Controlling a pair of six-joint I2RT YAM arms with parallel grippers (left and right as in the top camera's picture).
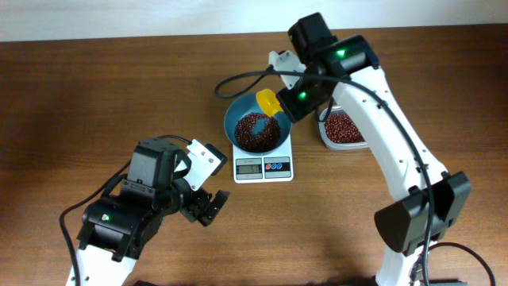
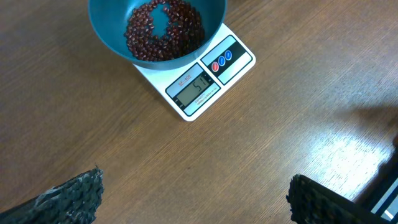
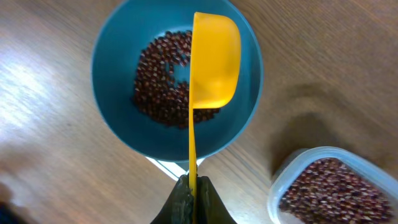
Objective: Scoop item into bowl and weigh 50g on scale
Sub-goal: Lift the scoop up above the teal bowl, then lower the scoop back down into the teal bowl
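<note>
Right gripper clamped on yellow scoop over bowl; left gripper apart, idle. Scale reads maybe 51, blurry. Extra beans would overshoot 50g.

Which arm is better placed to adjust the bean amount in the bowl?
Right. The right gripper grips the yellow scoop over the bowl, bean tub alongside; the left gripper is open, empty, off to the side.

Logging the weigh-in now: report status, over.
Left claw open, empty. Right claw shut on yellow plastic scoop, tipped over round teal bowl. Dark red-brown beans in bowl on white square scale. Nothing in the way.
</note>
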